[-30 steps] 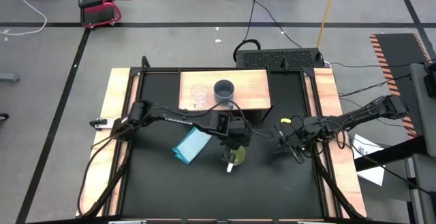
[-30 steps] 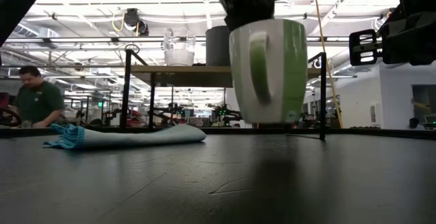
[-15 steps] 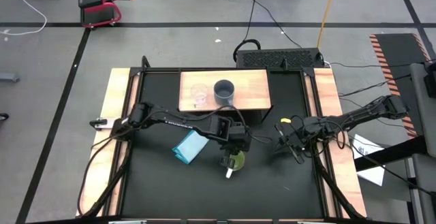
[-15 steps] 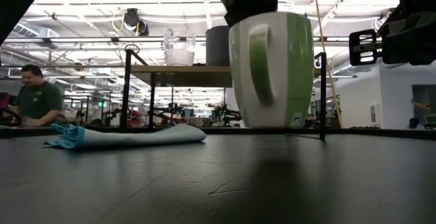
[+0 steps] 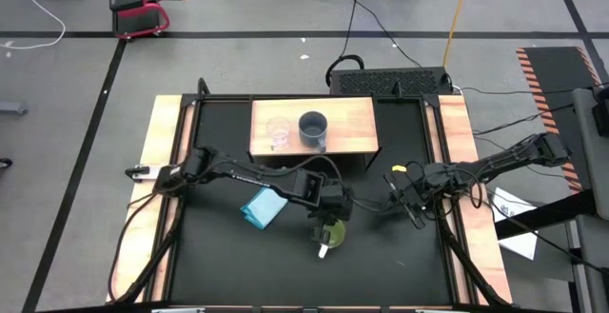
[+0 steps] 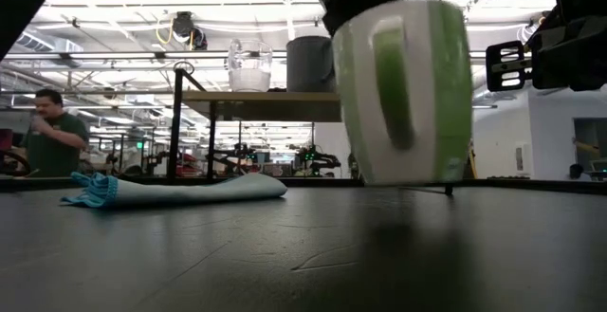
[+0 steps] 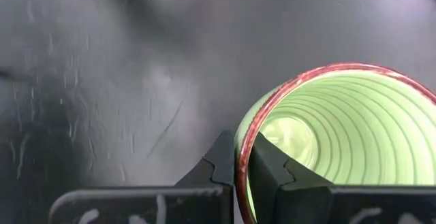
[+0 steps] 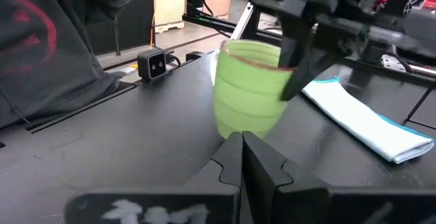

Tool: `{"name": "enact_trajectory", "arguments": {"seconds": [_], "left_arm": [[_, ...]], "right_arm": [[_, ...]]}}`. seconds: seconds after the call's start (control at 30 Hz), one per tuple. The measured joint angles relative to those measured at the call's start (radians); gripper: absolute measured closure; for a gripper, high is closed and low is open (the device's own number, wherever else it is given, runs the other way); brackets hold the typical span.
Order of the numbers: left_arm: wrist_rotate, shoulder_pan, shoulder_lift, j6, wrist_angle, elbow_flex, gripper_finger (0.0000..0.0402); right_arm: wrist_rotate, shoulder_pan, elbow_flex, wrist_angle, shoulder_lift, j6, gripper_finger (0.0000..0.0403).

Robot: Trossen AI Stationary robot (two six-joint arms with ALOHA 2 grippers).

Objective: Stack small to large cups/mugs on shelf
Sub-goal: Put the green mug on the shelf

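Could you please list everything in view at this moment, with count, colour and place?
Glass cup: one, clear, on the shelf, left of the grey-blue mug.
Grey-blue mug: one, on the shelf, near its middle.
Lime-green mug: one, white handle, over the black table, gripped at its rim.
Shelf: one, light wood, at the table's far edge.
Cloth: one, light blue, folded, left of the green mug.
Persons: two, one in a green shirt in the background, one in a dark grey hoodie close by the table.
Left gripper: shut on the green mug's rim.
Right gripper: shut, right of the mug.
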Motion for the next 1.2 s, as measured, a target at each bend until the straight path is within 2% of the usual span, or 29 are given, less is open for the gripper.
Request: {"name": "enact_trajectory", "arguments": {"seconds": [1.2], "left_arm": [[0.008, -0.011, 0.010, -0.019, 0.010, 0.000, 0.0383]], "right_arm": [[0.000, 0.000, 0.000, 0.000, 0.000, 0.000, 0.0403]]}}
